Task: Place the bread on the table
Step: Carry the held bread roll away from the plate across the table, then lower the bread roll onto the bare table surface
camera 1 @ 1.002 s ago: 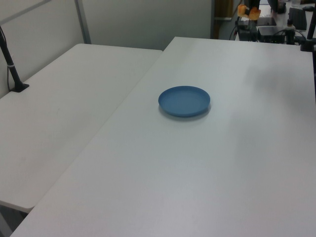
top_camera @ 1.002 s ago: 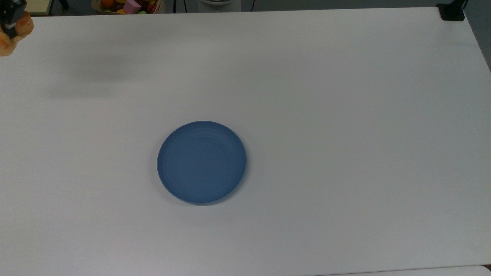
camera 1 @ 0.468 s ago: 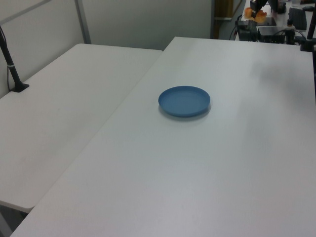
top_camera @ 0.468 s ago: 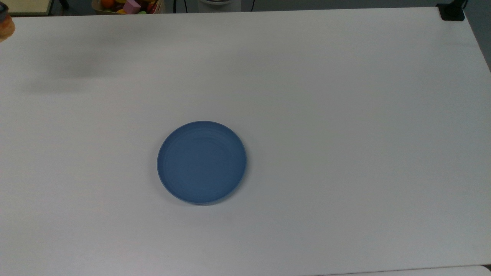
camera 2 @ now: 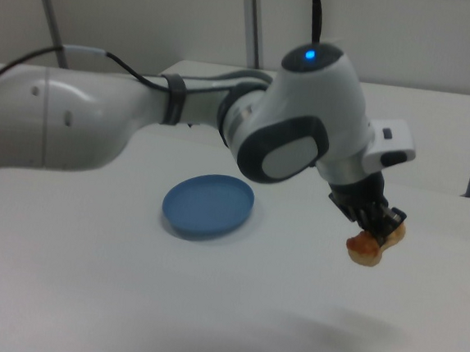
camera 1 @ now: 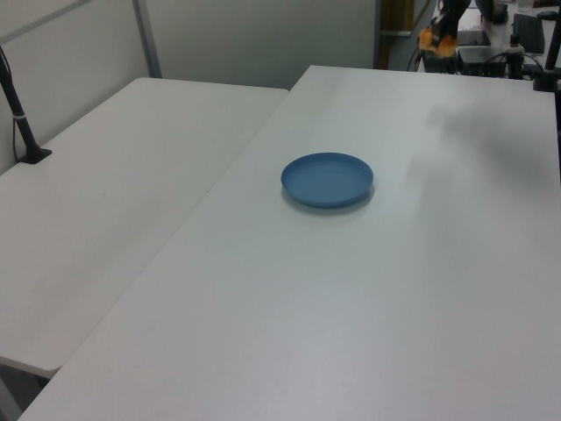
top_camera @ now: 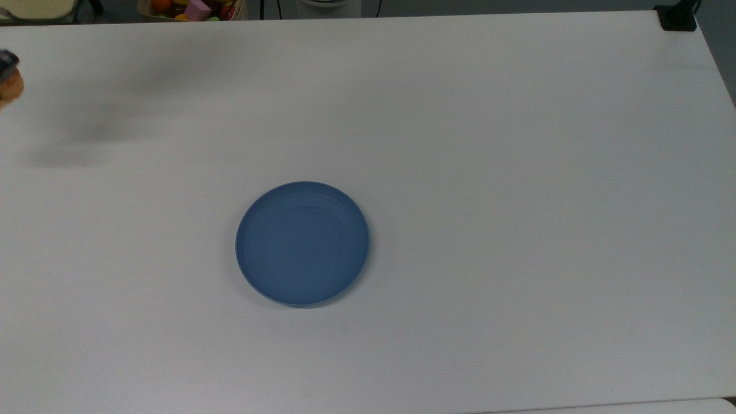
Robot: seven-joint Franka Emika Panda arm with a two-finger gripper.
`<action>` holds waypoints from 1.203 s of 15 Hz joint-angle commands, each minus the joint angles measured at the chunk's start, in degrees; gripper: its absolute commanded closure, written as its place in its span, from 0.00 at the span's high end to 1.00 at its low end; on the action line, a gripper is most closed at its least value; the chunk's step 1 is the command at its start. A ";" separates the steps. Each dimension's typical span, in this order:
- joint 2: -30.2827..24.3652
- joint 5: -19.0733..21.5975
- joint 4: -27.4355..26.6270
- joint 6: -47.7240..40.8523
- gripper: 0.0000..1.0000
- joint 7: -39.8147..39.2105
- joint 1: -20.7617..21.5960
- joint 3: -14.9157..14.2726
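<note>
White and smooth, the large rectangular matte tabletop (top_camera: 494, 172) fills most of what we see, and in the left view a second white table (camera 1: 114, 202) adjoins it on the left view's left, with pale partition walls behind. Near the middle of the main table we find a round, shallow blue plate (top_camera: 302, 243) with nothing on it. At the top view's far left edge we catch a small golden-orange glazed pastry roll, the bread (top_camera: 10, 89), with a dark piece of the two-finger gripper (top_camera: 7, 62) just above it. In the right view we see the white Franka arm (camera 2: 222, 130) reaching across over the plate, its black gripper (camera 2: 377, 223) pointing down and clamped on the bread (camera 2: 369, 246), which hangs in the air above the tabletop, well apart from the plate and off to the right view's right of it. A soft grey shadow (camera 2: 345, 326) lies on the table below it, apart from the bread. In the left view we find the bread (camera 1: 436, 40) up near the table's far edge, with the dark gripper directly over it. Beyond the table's far edge in the top view we see a box of colourful toy pieces (top_camera: 192, 8) and a black clamp mount (top_camera: 677, 17) on the top view's right corner.
</note>
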 commanded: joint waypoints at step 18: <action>18.04 5.15 0.25 24.12 0.46 -1.61 4.07 4.88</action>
